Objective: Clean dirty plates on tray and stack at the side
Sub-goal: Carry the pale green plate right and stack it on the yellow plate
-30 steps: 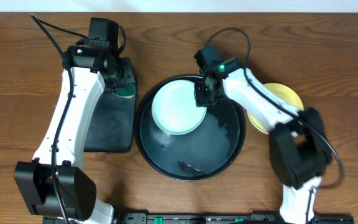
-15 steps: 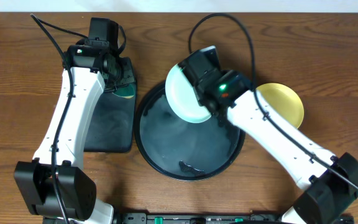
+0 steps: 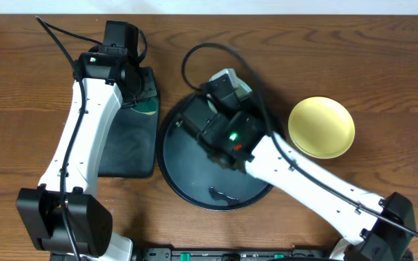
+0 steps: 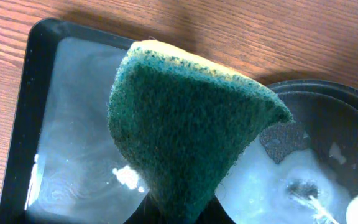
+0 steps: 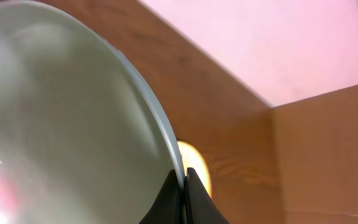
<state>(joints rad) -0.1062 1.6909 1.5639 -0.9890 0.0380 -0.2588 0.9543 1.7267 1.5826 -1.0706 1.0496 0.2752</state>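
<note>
**Right arm holds a mint plate on edge above the round tray; the sponge waits at the upper left**

A pale mint plate [image 5: 73, 124] fills the left of the right wrist view. It is tilted steeply and pinched by its rim between the clenched fingers of the right gripper [image 5: 183, 180]. In the overhead view, the right arm reaches across the middle of the frame and hides most of this plate, which appears to hang over the upper part of the round black tray [image 3: 167, 156]. The tray's bare floor looks wet, with a small dark smear [image 3: 223, 194] near its lower edge. A yellow plate [image 3: 321, 127] lies flat on the wooden table [image 3: 383, 58], just right of the tray. No second mint plate can be seen.

At the upper left, the left gripper [image 3: 138, 93] is clamped on a green sponge [image 4: 185, 118]. It holds the sponge above a wet rectangular black tray [image 4: 48, 124], well apart from the plate.

The step in hand looks like presenting the plate for scrubbing. The next move likely calls for bringing the sponge and the plate's face together while the thin rim grip stays firm. A wet, tilted plate could slip.
</note>
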